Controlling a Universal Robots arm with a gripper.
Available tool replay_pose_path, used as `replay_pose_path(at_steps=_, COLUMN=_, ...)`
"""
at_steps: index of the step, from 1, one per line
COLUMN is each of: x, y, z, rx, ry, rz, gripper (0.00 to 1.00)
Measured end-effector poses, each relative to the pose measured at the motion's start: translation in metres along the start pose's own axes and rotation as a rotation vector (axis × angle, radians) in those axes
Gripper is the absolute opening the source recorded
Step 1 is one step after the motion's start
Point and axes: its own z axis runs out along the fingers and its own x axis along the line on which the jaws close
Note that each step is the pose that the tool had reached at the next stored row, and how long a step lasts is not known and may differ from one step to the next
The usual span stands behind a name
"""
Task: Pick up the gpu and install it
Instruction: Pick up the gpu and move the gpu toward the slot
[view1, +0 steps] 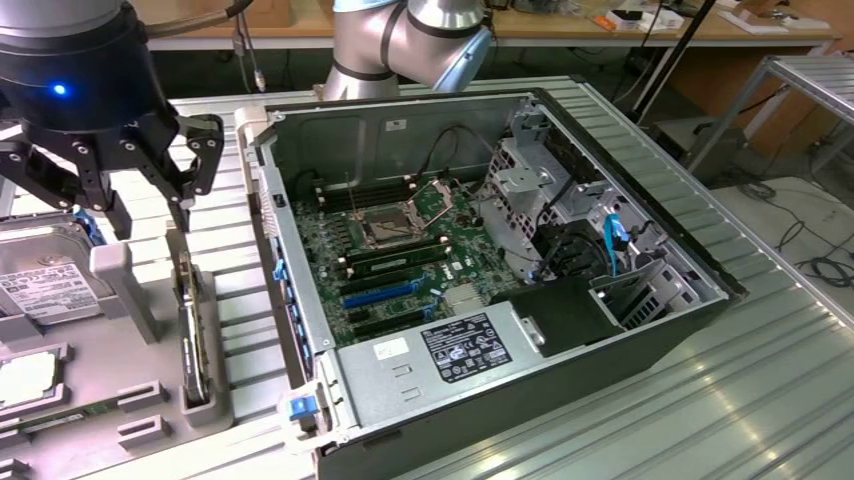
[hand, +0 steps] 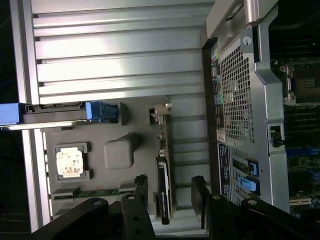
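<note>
Gripper (view1: 147, 205), jaws spread, hovers over gpu (view1: 195, 335) between hard drive (view1: 47, 285) and case (view1: 614, 400).

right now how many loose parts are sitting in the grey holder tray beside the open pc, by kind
gpu: 1
hard drive: 1
processor chip: 1
memory stick: 1
total: 4 parts in the grey tray
</note>
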Motion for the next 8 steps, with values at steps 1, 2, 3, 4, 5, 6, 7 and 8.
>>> replay_pose_path(at_steps=1, x=0.0000, y=0.0000, z=0.0006, rx=0.0001, ry=0.0000, rz=0.000, gripper=0.48)
replay_pose_path(at_steps=2, x=0.0000, y=0.0000, z=0.0010, rx=0.0002, ry=0.0000, rz=0.000, gripper=0.48)
replay_pose_path(at_steps=3, x=0.0000, y=-0.0001, z=0.0017, rx=0.0004, ry=-0.0001, rz=0.000, gripper=0.48)
replay_pose_path(at_steps=4, x=0.0001, y=-0.0001, z=0.0024, rx=0.0006, ry=0.0000, rz=0.000, gripper=0.48)
replay_pose_path(at_steps=5, x=0.0001, y=-0.0001, z=0.0029, rx=0.0007, ry=-0.0001, rz=0.000, gripper=0.48)
replay_pose_path(at_steps=6, x=0.0001, y=-0.0001, z=0.0034, rx=0.0007, ry=-0.0001, rz=0.000, gripper=0.48)
replay_pose_path(at_steps=7, x=0.0001, y=-0.0002, z=0.0039, rx=0.0007, ry=-0.0001, rz=0.000, gripper=0.48)
replay_pose_path(at_steps=8, x=0.0001, y=-0.0002, z=0.0041, rx=0.0008, ry=0.0000, rz=0.000, gripper=0.48)
